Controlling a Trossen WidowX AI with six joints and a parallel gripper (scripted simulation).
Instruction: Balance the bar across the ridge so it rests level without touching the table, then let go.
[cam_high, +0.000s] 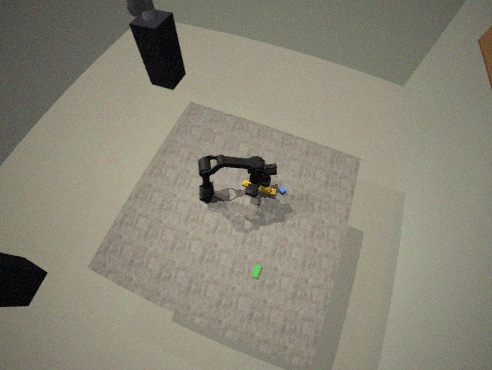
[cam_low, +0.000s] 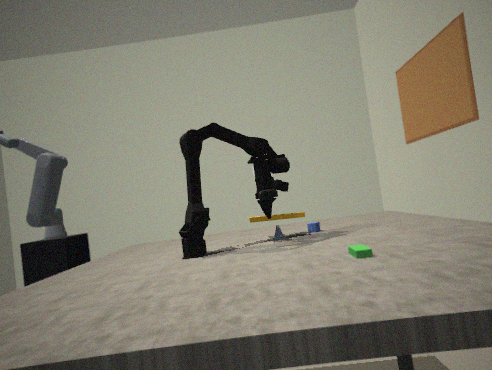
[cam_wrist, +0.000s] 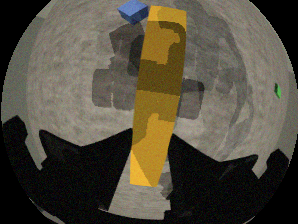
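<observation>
My gripper (cam_low: 267, 216) (cam_high: 259, 190) (cam_wrist: 150, 135) is shut on the yellow bar (cam_low: 278, 217) (cam_high: 260, 188) (cam_wrist: 156, 95), near its middle. The bar hangs almost level, a short way above the small grey-blue ridge (cam_low: 278, 233), which stands on the table (cam_low: 250, 285) right under it. In the wrist view the bar runs from the bottom centre up to the top and hides the ridge. In the top view the arm and bar cover the ridge.
A small blue cube (cam_low: 313, 227) (cam_high: 282, 190) (cam_wrist: 133, 12) sits just beyond the ridge. A green block (cam_low: 360, 251) (cam_high: 257, 271) (cam_wrist: 277, 90) lies nearer the front. A black pedestal (cam_high: 157, 47) and a grey arm (cam_low: 44, 190) stand off the table.
</observation>
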